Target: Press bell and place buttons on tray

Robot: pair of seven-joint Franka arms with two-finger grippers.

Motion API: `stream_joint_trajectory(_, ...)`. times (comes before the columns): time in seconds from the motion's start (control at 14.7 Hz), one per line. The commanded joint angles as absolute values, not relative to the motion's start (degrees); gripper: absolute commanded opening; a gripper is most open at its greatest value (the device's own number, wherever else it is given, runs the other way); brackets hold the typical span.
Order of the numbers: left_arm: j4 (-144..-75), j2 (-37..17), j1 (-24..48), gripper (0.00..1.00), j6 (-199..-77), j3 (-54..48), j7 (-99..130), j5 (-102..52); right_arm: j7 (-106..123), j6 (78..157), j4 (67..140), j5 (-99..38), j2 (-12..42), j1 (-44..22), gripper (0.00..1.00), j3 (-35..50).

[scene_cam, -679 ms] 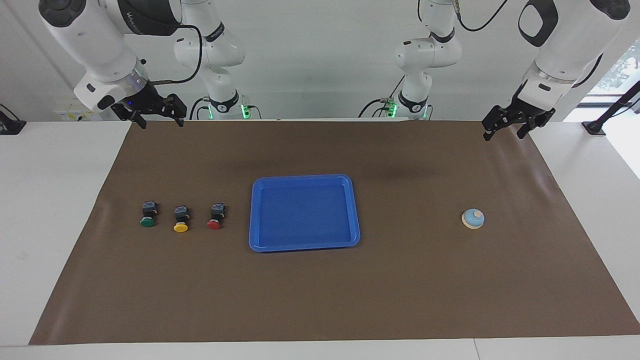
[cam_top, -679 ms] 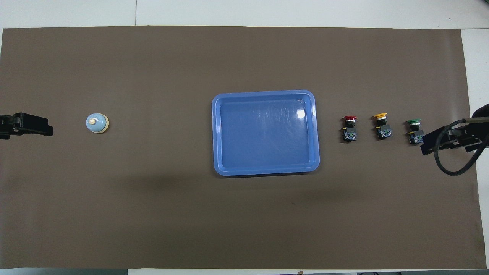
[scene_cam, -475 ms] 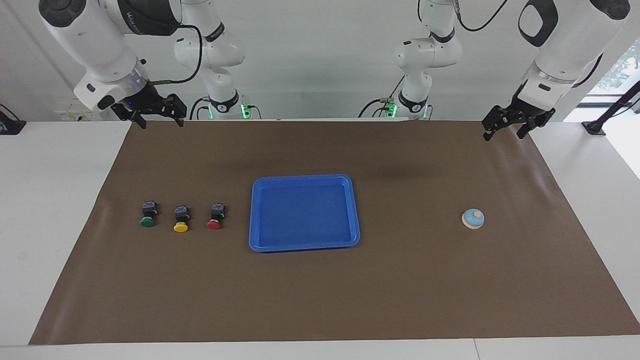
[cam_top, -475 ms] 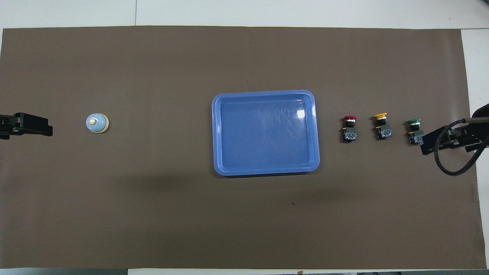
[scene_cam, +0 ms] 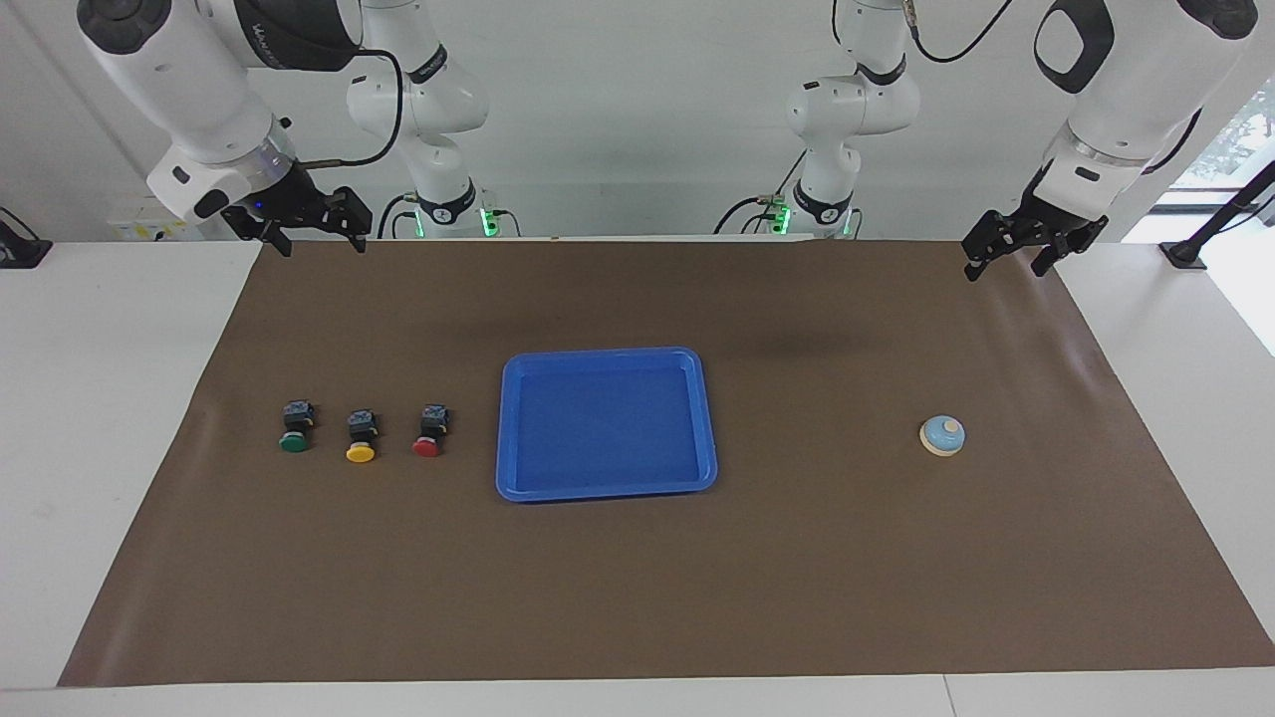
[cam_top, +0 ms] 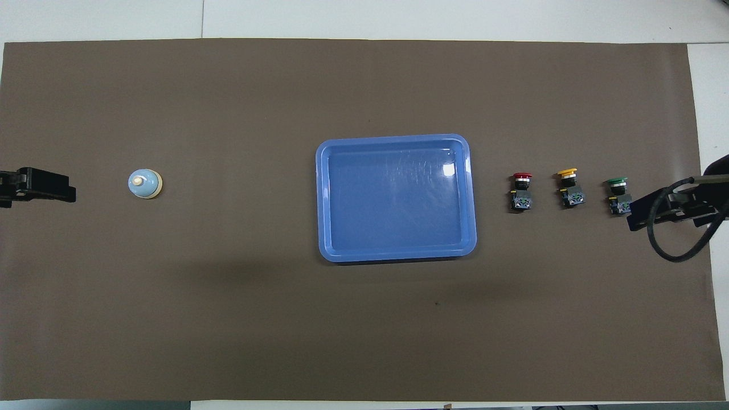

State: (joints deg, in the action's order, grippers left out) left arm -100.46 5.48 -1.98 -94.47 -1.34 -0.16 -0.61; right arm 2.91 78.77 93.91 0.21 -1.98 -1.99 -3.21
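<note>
Where overhead clips them — both claws, left claw (scene_cam: 1006, 261) and right claw (scene_cam: 312, 239), spread, empty.

We see two glossy white jointed arms with dark grey joint caps and black cables looping along them. Each ends in a black two-finger gripper, the left gripper (scene_cam: 1012, 255) and the right gripper (scene_cam: 311, 235); green lights glow at the bases.

buttons (scene_cam: 361, 439): 3 | tray (scene_cam: 606, 360): 1 | bell (scene_cam: 942, 435): 1 | brown mat (scene_cam: 637, 597): 1
</note>
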Motion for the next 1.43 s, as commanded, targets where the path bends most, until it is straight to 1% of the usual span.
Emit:
stream_joint_trajectory(0.0,-103.8,6.4,-3.2,1.00,-98.8,-1.1,-0.8,-0.6,4.0,79.0,95.3,0.1,-3.3,-2.1,1.00,-3.4)
stream_joint_trajectory(0.07,-104.9,6.2,-3.3,0.96,-100.3,-1.1,-1.0,-0.6,4.0,79.0,95.3,0.1,-3.3,-2.1,1.00,-3.4)
stream_joint_trajectory(0.14,-105.5,5.7,-3.4,0.87,-101.8,-1.1,-1.0,-0.6,3.9,79.4,95.3,0.1,-3.3,-2.1,1.00,-3.4)
stream_joint_trajectory(0.2,-105.9,5.0,-3.5,0.71,-102.7,-1.1,-0.9,-0.6,3.9,80.1,95.1,0.1,-3.3,-2.0,1.00,-3.4)
stream_joint_trajectory(0.34,-107.2,4.5,-4.0,0.17,-105.2,-1.1,-1.0,-0.7,3.9,81.1,95.2,0.1,-3.3,-1.9,1.00,-3.4)
stream_joint_trajectory(0.41,-108.7,4.2,-4.4,0.00,-107.0,-1.1,-0.9,-0.7,3.9,80.6,95.2,0.1,-3.4,-2.0,1.00,-3.4)
stream_joint_trajectory(0.54,-110.5,2.6,-4.5,0.00,-110.6,-1.1,-0.9,-0.7,4.0,80.6,95.3,0.1,-3.7,-2.0,1.00,-3.4)
stream_joint_trajectory(0.68,-110.1,-1.0,-4.7,0.00,-112.2,-1.1,-0.9,-0.8,4.3,80.9,95.6,0.2,-3.8,-2.2,1.00,-3.4)
stream_joint_trajectory(0.75,-110.0,-2.8,-4.7,0.00,-113.5,-1.1,-0.9,-1.0,4.4,82.5,97.1,0.2,-4.3,-2.7,1.00,-3.3)
stream_joint_trajectory(0.82,-110.0,-4.1,-4.8,0.00,-114.7,-1.1,-0.9,-1.0,3.9,86.9,99.7,0.1,-5.1,-2.9,1.00,-3.1)
stream_joint_trajectory(0.88,-109.8,-5.3,-4.8,0.00,-115.5,-1.1,-0.9,-1.1,3.3,92.2,103.8,-0.1,-6.2,-3.1,1.00,-2.6)
stream_joint_trajectory(0.95,-109.2,-6.8,-4.9,0.00,-116.2,-1.1,-0.9,-1.1,2.4,95.8,106.8,-0.2,-6.7,-3.8,1.00,-2.3)
stream_joint_trajectory(1.02,-108.7,-7.9,-5.0,0.00,-116.9,-1.1,-0.9,-1.1,1.5,98.6,107.9,-0.2,-5.8,-4.8,1.00,-2.3)
stream_joint_trajectory(1.15,-107.9,-10.3,-4.9,0.00,-119.0,-1.1,-0.9,-1.1,1.1,102.7,107.9,-0.3,-1.3,-6.1,1.00,-2.2)
stream_joint_trajectory(1.36,-108.2,-12.0,-5.0,0.00,-121.2,-1.1,-0.9,-1.1,1.1,113.3,110.5,-0.4,4.9,-7.1,1.00,-2.2)
